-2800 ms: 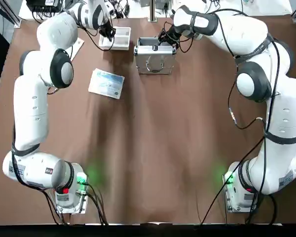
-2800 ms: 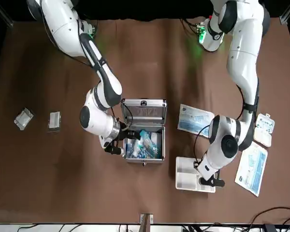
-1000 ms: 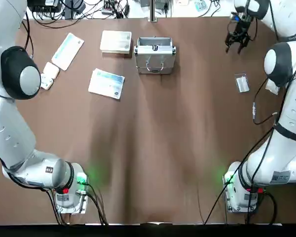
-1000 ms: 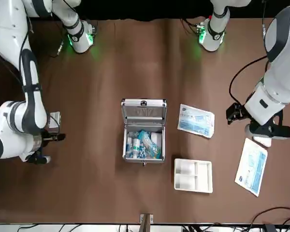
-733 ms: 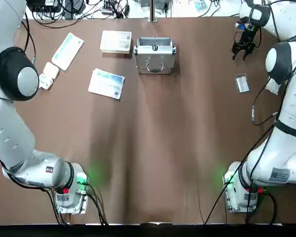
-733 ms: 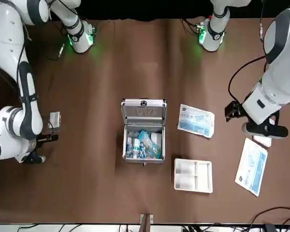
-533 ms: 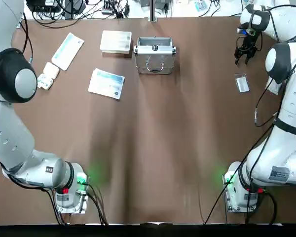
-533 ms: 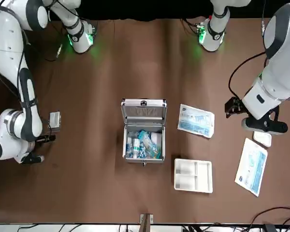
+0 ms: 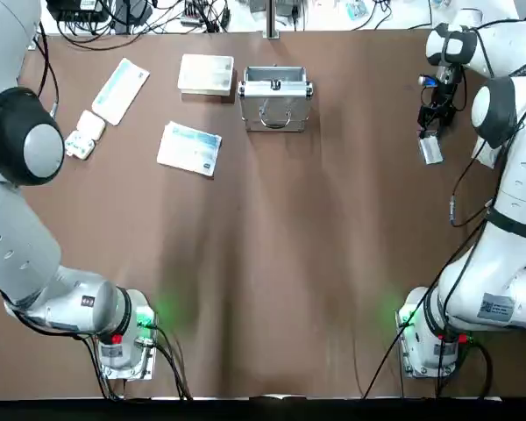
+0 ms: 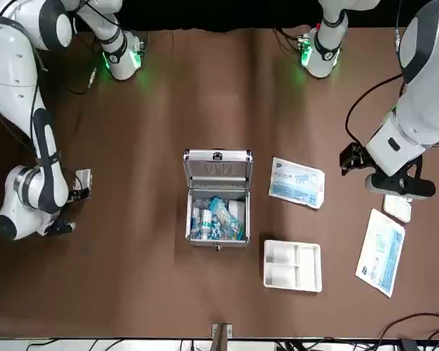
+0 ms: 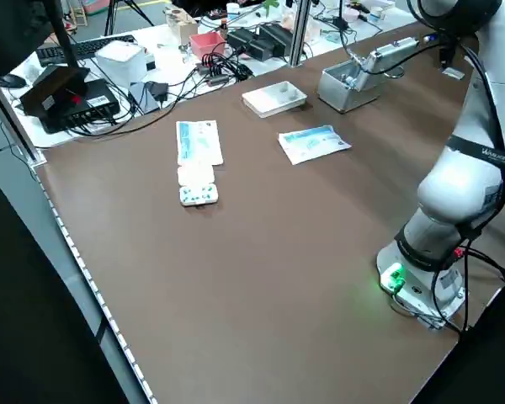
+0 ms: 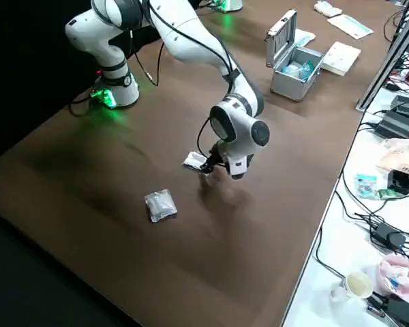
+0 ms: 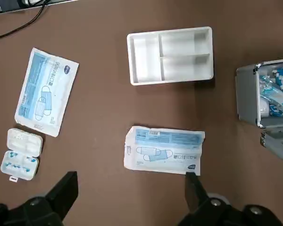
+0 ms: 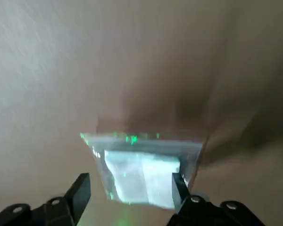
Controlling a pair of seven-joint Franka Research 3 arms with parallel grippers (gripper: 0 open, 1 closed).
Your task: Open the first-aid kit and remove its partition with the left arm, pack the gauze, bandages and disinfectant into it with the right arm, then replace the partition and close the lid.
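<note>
Right claw (image 14: pixel 131 175): open wide, near the right edge of the worktop (image 9: pixel 272 263), its fingers at either side of a clear packet (image 14: pixel 144 176); we see no grip yet. We take it for gauze or bandage, next to be packed.

Second clear packet (image 12: pixel 161 205): on the worktop, near the first; also left to pack, we judge.

Case (image 10: pixel 218 241): lid (image 10: pixel 218 168) up, open. We list inside a small white bottle (image 10: pixel 206 221), probably the disinfectant, upright or lying we cannot tell; blue-and-white packets (image 10: pixel 223 216); a white item (image 10: pixel 237 210) at one side.

Partition (image 10: pixel 293 265): out, beside the case, three compartments, nothing in them.

Two printed packets (image 10: pixel 297 182) (image 10: pixel 380 252): flat on the worktop.

Hinged box (image 13: pixel 21 154): open, small blue pieces in one half.

Left claw (image 13: pixel 132 174): apart, empty, waiting at the left side.

Remaining: finish packing, replace partition, close lid.
</note>
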